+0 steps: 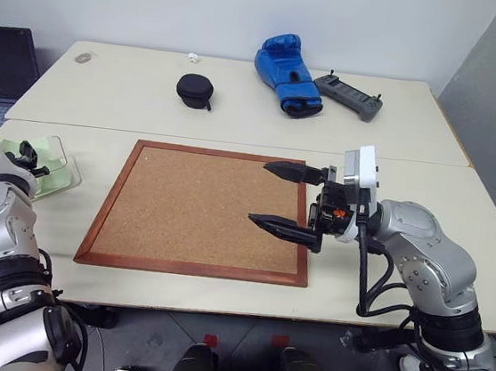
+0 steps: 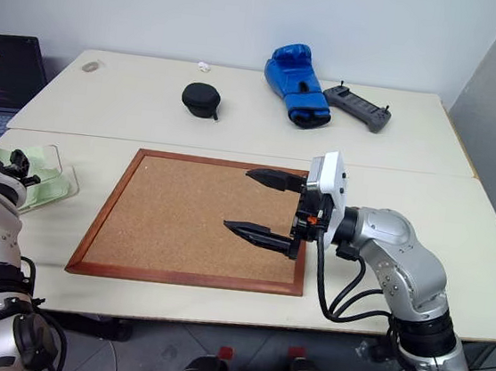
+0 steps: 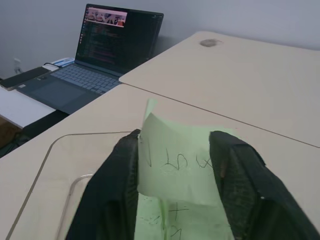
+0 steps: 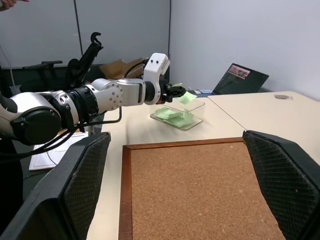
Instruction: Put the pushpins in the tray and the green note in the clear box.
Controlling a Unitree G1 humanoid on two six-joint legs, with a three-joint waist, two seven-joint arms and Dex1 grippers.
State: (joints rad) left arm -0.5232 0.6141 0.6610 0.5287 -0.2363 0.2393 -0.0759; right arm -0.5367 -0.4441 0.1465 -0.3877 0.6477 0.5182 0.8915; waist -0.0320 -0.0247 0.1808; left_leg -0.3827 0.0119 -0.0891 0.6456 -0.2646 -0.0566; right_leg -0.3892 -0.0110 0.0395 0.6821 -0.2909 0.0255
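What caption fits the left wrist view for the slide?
Left gripper holding the green note between its fingers above the clear box.

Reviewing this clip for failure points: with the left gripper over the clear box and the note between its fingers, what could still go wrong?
The green note stands upright between the left gripper fingers, so it may cling to a pad instead of dropping. It could also drift over the low wall of the clear box. The open right gripper hovers over the cork board and might bump it.

Bright, even indoor light with soft faint shadows; views are sharp, only near claw fingers slightly blurred.
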